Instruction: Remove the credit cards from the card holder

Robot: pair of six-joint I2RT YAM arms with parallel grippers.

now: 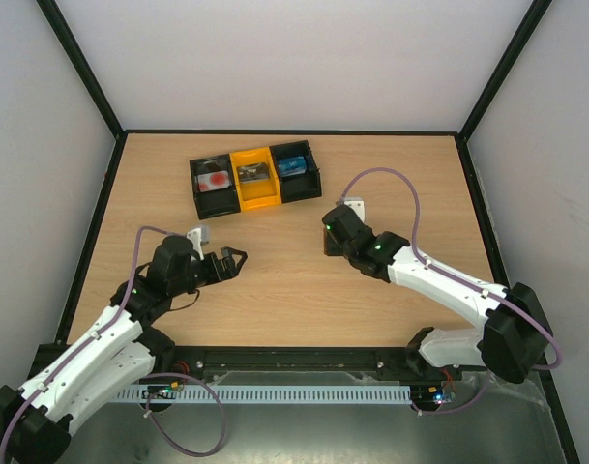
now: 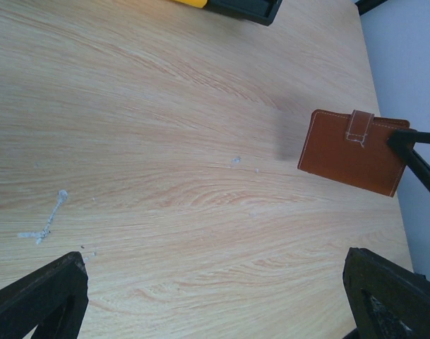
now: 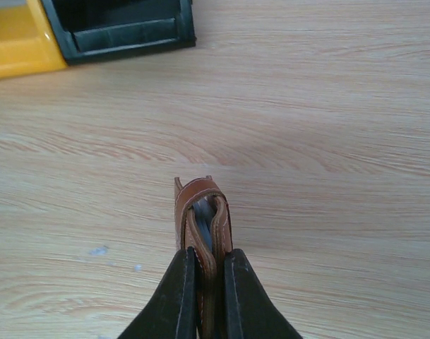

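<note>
The card holder (image 3: pixel 204 205) is a reddish-brown leather wallet, folded shut with its tab over the edge. My right gripper (image 3: pixel 207 282) is shut on it and holds it edge-on above the table. Pale blue-grey edges show inside the fold; I cannot tell whether they are credit cards. In the left wrist view the card holder (image 2: pixel 352 152) hangs at the right with a black finger (image 2: pixel 412 145) on it. In the top view the right gripper (image 1: pixel 330 237) hides part of it. My left gripper (image 1: pixel 238 259) is open and empty, well above the table to the left, its fingertips (image 2: pixel 38 300) wide apart.
A three-bin tray (image 1: pixel 193 188), black with a yellow middle bin, stands at the back of the table with small items in it, one of them blue (image 1: pixel 292 166). Its corner shows in the right wrist view (image 3: pixel 116 32). Black frame rails edge the table.
</note>
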